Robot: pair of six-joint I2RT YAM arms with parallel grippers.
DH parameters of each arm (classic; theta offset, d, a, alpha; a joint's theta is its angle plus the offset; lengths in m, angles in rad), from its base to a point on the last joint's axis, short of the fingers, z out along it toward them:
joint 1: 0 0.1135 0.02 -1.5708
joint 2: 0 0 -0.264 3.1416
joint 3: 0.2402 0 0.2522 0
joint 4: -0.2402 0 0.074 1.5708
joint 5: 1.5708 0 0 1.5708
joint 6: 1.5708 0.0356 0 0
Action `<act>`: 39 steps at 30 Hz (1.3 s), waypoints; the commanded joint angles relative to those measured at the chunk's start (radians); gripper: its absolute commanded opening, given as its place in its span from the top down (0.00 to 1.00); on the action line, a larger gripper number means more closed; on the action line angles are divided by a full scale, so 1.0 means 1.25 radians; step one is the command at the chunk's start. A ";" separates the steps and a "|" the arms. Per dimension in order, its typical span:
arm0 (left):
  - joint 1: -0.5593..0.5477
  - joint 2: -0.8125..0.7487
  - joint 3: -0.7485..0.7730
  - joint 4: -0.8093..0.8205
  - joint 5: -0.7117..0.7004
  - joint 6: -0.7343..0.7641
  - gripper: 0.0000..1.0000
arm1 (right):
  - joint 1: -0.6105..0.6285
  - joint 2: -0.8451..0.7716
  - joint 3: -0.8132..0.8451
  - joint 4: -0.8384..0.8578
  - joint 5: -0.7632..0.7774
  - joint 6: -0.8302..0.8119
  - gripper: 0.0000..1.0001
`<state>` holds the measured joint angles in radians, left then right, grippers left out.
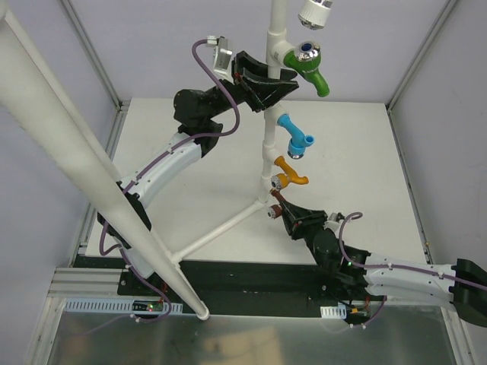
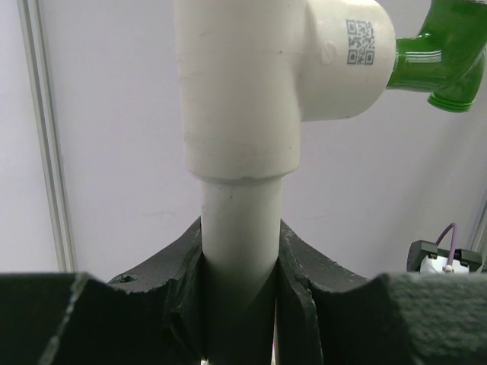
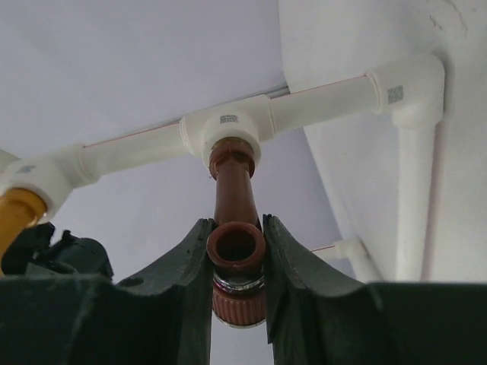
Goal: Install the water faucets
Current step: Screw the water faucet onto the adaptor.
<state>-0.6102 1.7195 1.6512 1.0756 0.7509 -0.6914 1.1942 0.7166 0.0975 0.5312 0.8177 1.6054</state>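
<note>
Faucets: we count five, one each of brown point(image 3: 236, 228), orange point(image 1: 289, 176), blue point(image 1: 295, 137), green and white.
Where they sit: the four coloured ones are on the upright of the white pipe frame point(image 1: 266, 144), which stands about mid-bench point(image 1: 358, 167). Brown is lowest, then orange, then blue, with green topmost.
Tools: we count two.
Left tool point(image 2: 240, 274): clenched around the upright of the pipe frame. Its two fingers press either side, just beneath the top joint point(image 2: 243, 84) that carries the green faucet.
Right tool point(image 3: 237, 258): clenched on the brown faucet, one finger on each side of its body. The faucet's far end meets the mouth of a lower joint point(image 3: 228, 125).
Orange faucet, right wrist view: we see it at the left edge, in the neighbouring joint on the same pipe.
Writing: we see one QR code point(image 2: 360, 42) on the top joint. Smaller square codes mark the lower joint and a corner elbow point(image 3: 407, 87), too small for us to read.
</note>
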 commanded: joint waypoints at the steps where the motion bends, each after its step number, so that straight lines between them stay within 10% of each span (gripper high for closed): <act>1: 0.022 -0.055 -0.023 0.094 0.080 -0.045 1.00 | -0.014 -0.042 0.003 -0.169 0.108 0.436 0.80; 4: 0.023 -0.056 -0.026 0.093 0.077 -0.042 1.00 | -0.014 -0.113 0.008 -0.198 0.159 0.295 0.34; 8: 0.025 -0.058 -0.026 0.093 0.075 -0.043 1.00 | -0.015 -0.283 0.041 -0.420 0.191 0.132 0.15; 13: 0.028 -0.059 -0.023 0.094 0.077 -0.046 1.00 | -0.015 -0.462 0.150 -0.756 0.254 -0.123 0.14; 22: 0.028 -0.058 -0.021 0.097 0.079 -0.049 1.00 | -0.014 -0.343 0.332 -0.539 0.010 -1.365 0.17; 29: 0.028 -0.059 -0.025 0.099 0.082 -0.051 1.00 | -0.006 -0.270 0.282 -0.497 -0.315 -2.004 0.18; 39: 0.028 -0.053 -0.021 0.115 0.075 -0.063 1.00 | 0.042 -0.086 0.212 -0.155 -0.435 -2.284 0.18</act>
<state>-0.5678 1.7164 1.6405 1.0882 0.7471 -0.6903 1.2224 0.4992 0.3519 0.1135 0.3386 -1.0119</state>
